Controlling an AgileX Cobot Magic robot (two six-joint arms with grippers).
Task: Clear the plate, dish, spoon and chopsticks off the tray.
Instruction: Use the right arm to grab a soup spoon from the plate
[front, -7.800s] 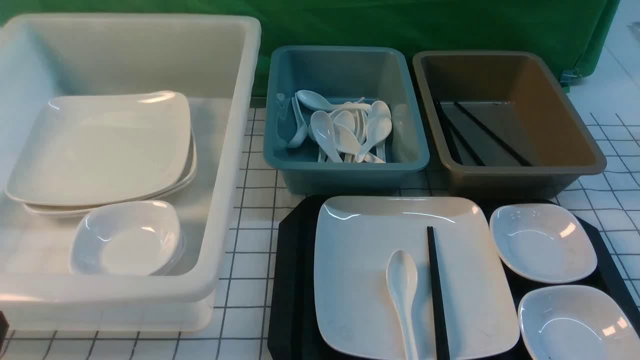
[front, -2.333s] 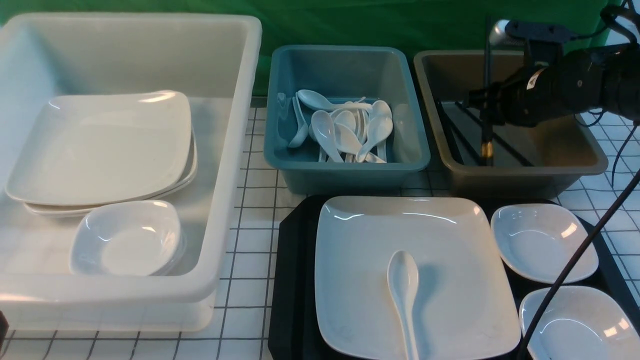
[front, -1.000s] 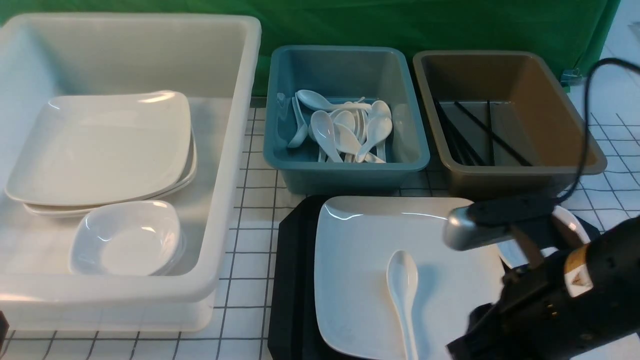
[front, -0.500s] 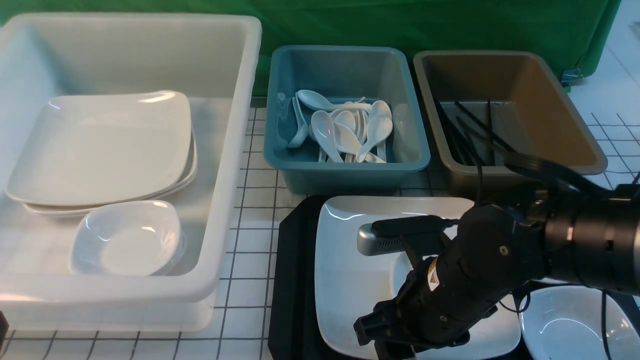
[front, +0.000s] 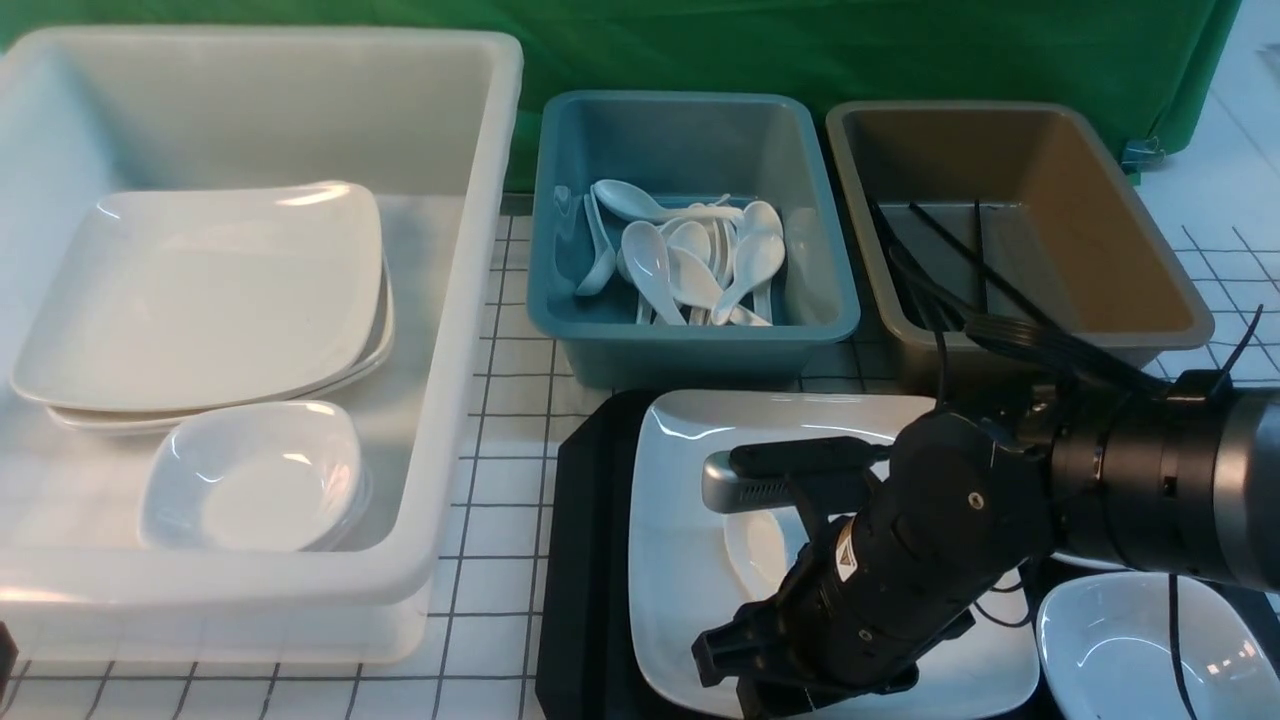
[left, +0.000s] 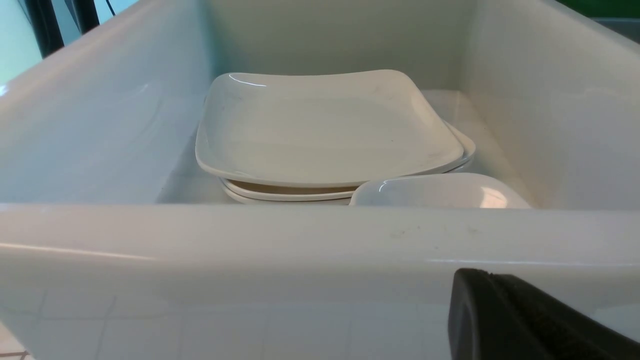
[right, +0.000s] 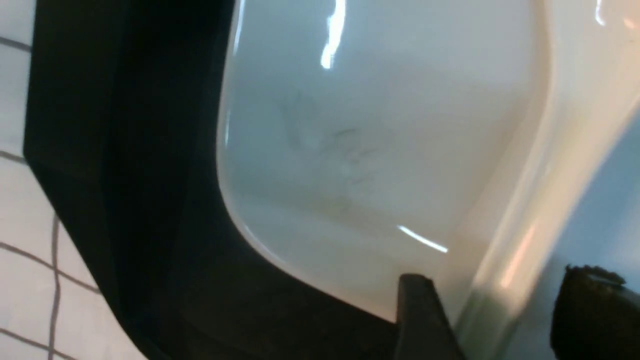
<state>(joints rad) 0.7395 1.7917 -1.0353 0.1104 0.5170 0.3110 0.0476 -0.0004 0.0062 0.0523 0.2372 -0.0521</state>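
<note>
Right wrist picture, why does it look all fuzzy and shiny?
Right wrist view: the camera sits very close to the plate, so it looks soft and blurry, with bright white glare streaks on the glossy surface. Front view: sharper, only small glints on the plate's rim. Left wrist view: clear, soft glints on the stacked plates.

The right arm (front: 930, 570) hides all of the spoon (front: 757, 540) but part of its bowl, and the right side of the plate (front: 680, 500). The dish (front: 1110, 650) at the near right corner of the tray (front: 590, 560) runs off the picture. Of the left hand (left: 525, 325) only a black corner shows. The right wrist view is blurred.
</note>
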